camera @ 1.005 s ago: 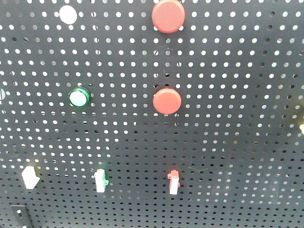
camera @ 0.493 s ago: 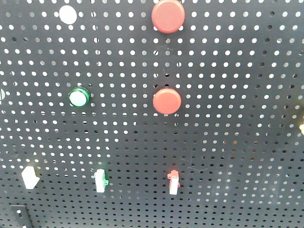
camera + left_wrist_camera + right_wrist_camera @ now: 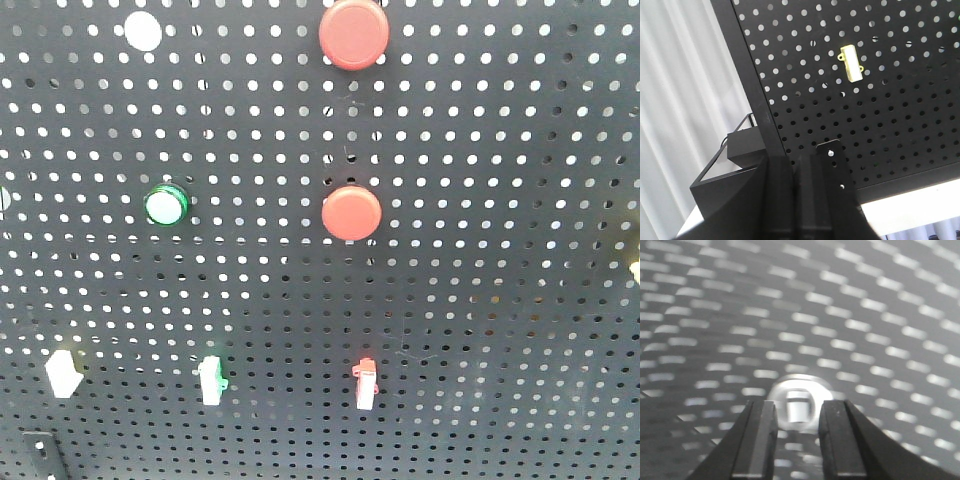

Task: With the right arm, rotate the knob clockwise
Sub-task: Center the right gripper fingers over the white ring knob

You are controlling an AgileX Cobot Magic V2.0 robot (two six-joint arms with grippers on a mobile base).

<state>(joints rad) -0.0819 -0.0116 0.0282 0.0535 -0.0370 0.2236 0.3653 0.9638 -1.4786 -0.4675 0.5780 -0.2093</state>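
The pegboard [image 3: 490,255] is showing black, gridded with pale holes. The upper button [image 3: 354,33] and lower button [image 3: 351,212] are showing red, the lamp [image 3: 165,205] is wearing a green ring, and the knob [image 3: 797,402] is looking whitish.

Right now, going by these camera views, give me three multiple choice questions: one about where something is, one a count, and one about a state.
1. In the right wrist view, where is the knob?
A. In the gap between the fingers
B. At the far left edge
C. In the top corner

2. How many round red buttons show on the pegboard in the front view?
A. One
B. Two
C. Four

3. How does the right gripper stand?
A. Open
B. Shut, fingers touching
C. Out of view

Answers:
1 A, the pale, blurred knob shows between the two dark fingers.
2 B, there is an upper red button and a lower red button.
3 A, a clear gap separates the fingers.
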